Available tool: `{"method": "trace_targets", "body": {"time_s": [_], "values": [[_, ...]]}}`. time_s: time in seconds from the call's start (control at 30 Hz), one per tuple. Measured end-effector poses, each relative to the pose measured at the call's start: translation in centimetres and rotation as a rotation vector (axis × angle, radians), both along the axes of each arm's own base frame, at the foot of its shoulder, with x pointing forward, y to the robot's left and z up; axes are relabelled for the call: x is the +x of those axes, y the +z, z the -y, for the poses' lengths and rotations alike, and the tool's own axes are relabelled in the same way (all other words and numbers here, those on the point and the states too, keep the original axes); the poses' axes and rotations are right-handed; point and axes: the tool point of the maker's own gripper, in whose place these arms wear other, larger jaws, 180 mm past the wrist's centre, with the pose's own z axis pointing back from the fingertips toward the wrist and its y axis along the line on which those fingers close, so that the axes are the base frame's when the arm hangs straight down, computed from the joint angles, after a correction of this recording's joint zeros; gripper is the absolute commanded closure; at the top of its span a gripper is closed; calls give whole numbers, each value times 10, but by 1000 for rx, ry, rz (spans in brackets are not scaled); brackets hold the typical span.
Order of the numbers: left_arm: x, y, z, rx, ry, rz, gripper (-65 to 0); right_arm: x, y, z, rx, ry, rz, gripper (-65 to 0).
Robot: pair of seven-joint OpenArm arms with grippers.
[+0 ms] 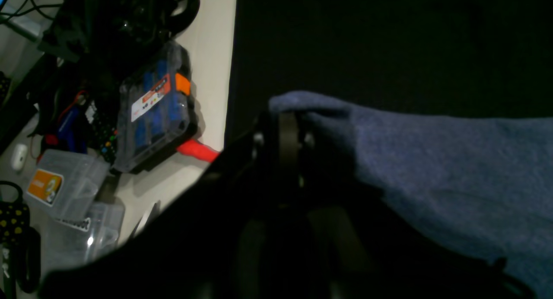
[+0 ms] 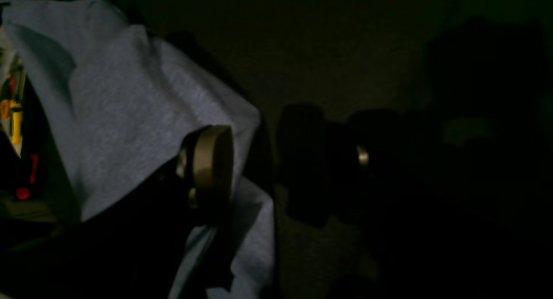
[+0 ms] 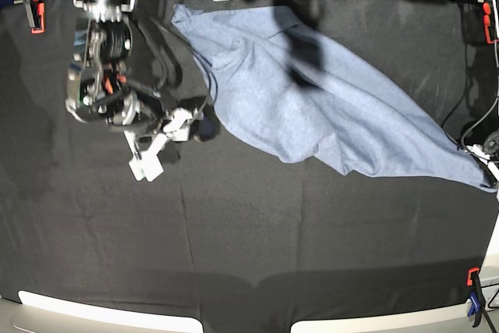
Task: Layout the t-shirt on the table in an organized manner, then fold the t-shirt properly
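The blue-grey t-shirt (image 3: 312, 107) lies crumpled and stretched diagonally across the back right of the black-clothed table (image 3: 249, 255). My left gripper (image 3: 482, 155) is at the table's right edge, shut on a shirt corner; in the left wrist view the fabric (image 1: 432, 160) drapes over the gripper (image 1: 287, 126). My right gripper (image 3: 204, 129) sits at the shirt's left edge. In the dim right wrist view its jaws (image 2: 259, 169) look apart, with the shirt (image 2: 129, 96) lying against and behind one finger (image 2: 209, 160). No lettering shows on the shirt.
Orange-black clamps hold the cloth at the back left (image 3: 35, 9), back right (image 3: 487, 17) and front right (image 3: 474, 290). Past the table edge (image 1: 231, 74), a blue tool case (image 1: 153, 109) and clear plastic boxes (image 1: 65, 186) lie on a white surface.
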Motion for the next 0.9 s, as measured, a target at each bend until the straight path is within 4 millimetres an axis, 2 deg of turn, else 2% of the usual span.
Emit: {"method": "trace_targets", "body": {"time_s": [0.13,0.3,0.43,0.53,0.63,0.73,0.9], "values": [[0,0,0,0,0,1,0,3,-6,-20,83,12,-42,-290],[0,0,0,0,0,0,0,17,2,-45,150,24,-34,-289],[0,0,0,0,0,0,0,24,3,-58,148,76,-33,-288],[0,0,0,0,0,0,0,25,-6,-69,122,120,-63,-276],[0,0,0,0,0,0,0,19,-15,-77,123,136,-88,-153],[0,0,0,0,0,0,0,29,-4,-79,125,160,-37,-8],[0,0,0,0,0,0,0,54,23,-79,112,199,62,0]]}}
